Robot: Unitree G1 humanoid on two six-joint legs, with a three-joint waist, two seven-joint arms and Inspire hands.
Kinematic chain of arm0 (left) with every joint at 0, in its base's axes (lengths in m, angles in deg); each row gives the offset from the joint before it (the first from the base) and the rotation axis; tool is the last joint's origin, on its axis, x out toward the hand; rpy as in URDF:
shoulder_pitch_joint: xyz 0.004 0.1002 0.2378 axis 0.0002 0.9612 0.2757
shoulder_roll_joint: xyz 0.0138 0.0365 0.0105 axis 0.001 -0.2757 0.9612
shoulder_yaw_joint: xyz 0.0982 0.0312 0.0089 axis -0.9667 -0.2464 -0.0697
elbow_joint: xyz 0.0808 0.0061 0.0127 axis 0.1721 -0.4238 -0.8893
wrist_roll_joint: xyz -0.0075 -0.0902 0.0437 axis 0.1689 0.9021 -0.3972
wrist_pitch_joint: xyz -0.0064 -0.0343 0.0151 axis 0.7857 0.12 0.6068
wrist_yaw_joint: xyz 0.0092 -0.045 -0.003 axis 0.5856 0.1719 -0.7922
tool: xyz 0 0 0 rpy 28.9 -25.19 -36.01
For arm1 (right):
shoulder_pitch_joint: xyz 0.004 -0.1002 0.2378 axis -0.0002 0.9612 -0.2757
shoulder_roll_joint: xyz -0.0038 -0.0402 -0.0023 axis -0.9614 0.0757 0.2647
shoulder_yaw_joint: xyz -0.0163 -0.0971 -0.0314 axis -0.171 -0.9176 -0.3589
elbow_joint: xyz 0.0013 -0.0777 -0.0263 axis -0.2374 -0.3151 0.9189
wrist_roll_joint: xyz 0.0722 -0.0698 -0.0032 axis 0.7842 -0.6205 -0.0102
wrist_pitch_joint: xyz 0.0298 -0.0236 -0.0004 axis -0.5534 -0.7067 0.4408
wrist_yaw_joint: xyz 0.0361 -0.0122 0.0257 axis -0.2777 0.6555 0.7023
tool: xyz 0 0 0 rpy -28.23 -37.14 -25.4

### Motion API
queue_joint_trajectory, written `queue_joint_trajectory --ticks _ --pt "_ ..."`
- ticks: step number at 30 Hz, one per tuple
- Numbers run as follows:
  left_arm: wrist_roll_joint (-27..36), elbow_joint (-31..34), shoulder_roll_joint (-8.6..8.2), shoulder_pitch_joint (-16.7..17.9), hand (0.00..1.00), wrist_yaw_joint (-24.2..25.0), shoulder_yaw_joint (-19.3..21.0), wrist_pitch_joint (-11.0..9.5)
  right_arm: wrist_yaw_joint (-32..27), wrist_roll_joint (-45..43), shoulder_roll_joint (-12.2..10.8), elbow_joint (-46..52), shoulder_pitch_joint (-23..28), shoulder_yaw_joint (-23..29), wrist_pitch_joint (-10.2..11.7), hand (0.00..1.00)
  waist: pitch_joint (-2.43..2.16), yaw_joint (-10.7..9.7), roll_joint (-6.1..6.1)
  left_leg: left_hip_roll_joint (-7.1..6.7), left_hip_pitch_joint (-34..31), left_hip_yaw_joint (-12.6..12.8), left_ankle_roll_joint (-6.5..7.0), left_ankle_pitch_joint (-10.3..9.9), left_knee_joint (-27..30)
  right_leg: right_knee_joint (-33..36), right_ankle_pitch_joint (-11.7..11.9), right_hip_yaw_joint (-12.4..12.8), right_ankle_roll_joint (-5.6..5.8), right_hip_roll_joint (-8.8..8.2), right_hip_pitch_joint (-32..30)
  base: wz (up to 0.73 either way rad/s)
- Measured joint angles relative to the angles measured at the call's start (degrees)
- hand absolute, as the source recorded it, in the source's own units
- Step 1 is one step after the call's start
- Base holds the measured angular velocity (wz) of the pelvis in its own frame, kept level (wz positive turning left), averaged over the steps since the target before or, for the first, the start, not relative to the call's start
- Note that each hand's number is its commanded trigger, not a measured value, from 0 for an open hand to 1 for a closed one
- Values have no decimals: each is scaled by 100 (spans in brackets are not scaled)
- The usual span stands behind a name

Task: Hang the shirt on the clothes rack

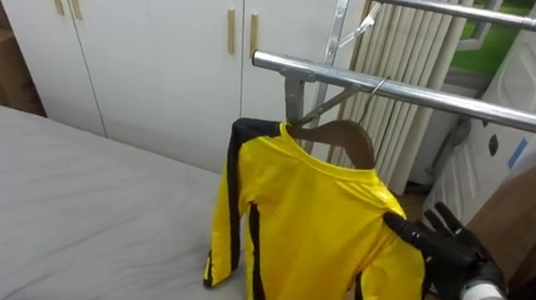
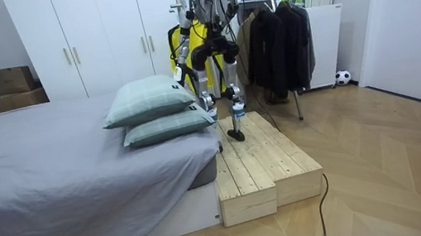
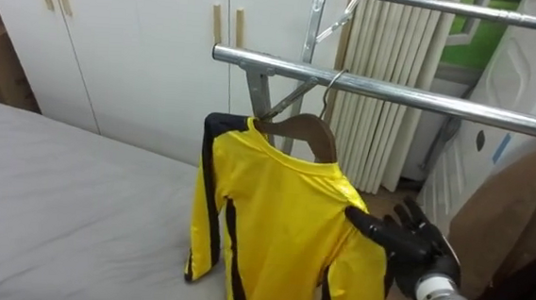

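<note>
Hanging on its wooden hanger (image 1: pixel 345 135), the yellow shirt (image 1: pixel 310 219) is up already. The hook sits over the metal rail (image 1: pixel 460 105) at 12 o'clock from the shirt. I think the job is almost done, and what is left is to let go and pull the arm away.

The right hand (image 1: pixel 446 248) is at 4 o'clock from the shirt, by its shoulder. Its thumb rests on the cloth, and its fingers (image 1: pixel 445 221) are spread and loose, grabbing nothing. The left hand (image 2: pixel 179 74) hangs low by the robot's side.

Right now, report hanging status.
Right hand open, against shoulder of yellow black-striped shirt. Shirt on brown wooden hanger, hooked over grey metal rail. Left hand at side.
</note>
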Motion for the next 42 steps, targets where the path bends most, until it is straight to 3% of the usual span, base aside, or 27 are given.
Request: queue_joint_trajectory --ticks 6,13,21,24,34,42 --pt "-2 -8 57 58 0 63 11 -31 -259 -694 164 172 1 43 40 0 31 -117 -61 5 3 27 0 0 0 -9 1 -6 -2 -2 13 -1" --pt "8 -6 65 122 0 137 115 -11 -410 -598 234 168 104 469 41 0 35 -322 -66 6 13 56 0 0 -2 -7 0 8 -1 -1 8 0" --pt "9 -3 78 201 0 141 115 -10 -581 -274 280 -119 921 602 80 0 65 -448 -89 5 67 67 0 0 -2 -3 -19 65 4 1 60 0" --pt "1 -3 78 222 0 149 130 -10 -586 -286 281 -211 983 638 80 0 76 -470 -87 3 42 133 0 0 -1 98 -51 157 10 11 -41 -14" --pt "2 -3 78 288 0 253 233 -9 -667 -253 287 -237 1056 907 85 0 55 -521 -57 6 55 250 0 0 -2 166 -52 201 8 23 -93 -4" --pt "-1 -3 75 297 0 274 342 -1 -761 -267 287 -246 1394 1084 102 0 55 -579 -54 7 64 280 0 0 -1 177 -52 273 9 34 -99 -1"
